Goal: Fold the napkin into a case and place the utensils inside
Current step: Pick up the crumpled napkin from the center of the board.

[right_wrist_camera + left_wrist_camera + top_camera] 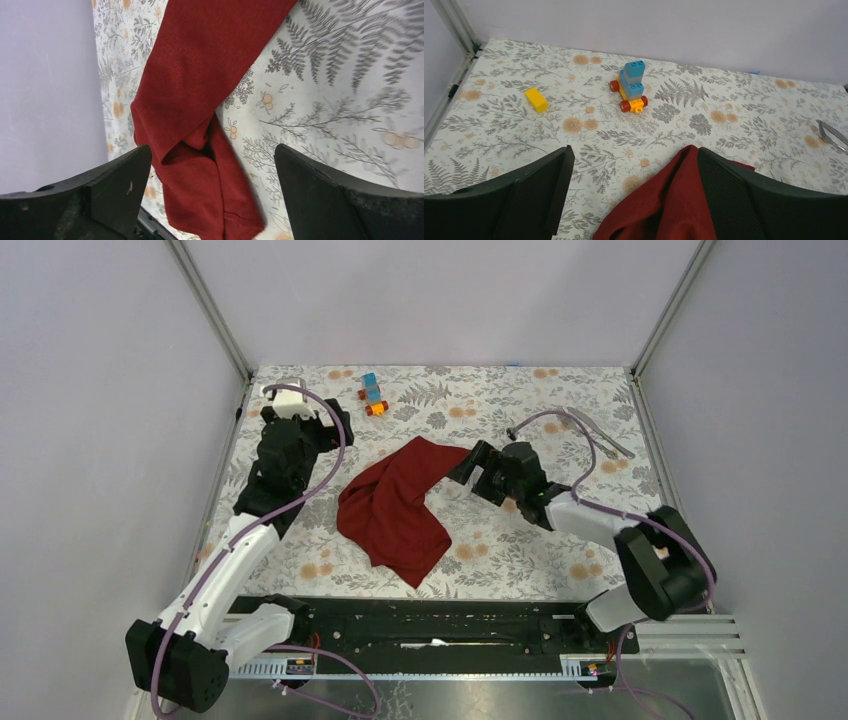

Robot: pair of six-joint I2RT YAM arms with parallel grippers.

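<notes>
The dark red napkin point(392, 508) lies crumpled and loosely bunched on the middle of the table, not folded into a case. My left gripper point(338, 430) hovers open just left of the napkin's far corner; in the left wrist view the cloth point(674, 205) runs beside the right finger point(749, 200). My right gripper point(468, 466) is open at the napkin's right edge, with a fold of the cloth point(200, 80) below its spread jaws point(212, 195). The silver utensils point(603, 435) lie at the far right, one tip showing in the left wrist view point(834, 134).
A blue and orange toy block car point(372, 395) stands near the back edge, also in the left wrist view point(630, 87). A loose yellow block point(536, 99) lies to its left. Grey walls and metal frame posts point(215, 315) close in the floral table point(520, 550).
</notes>
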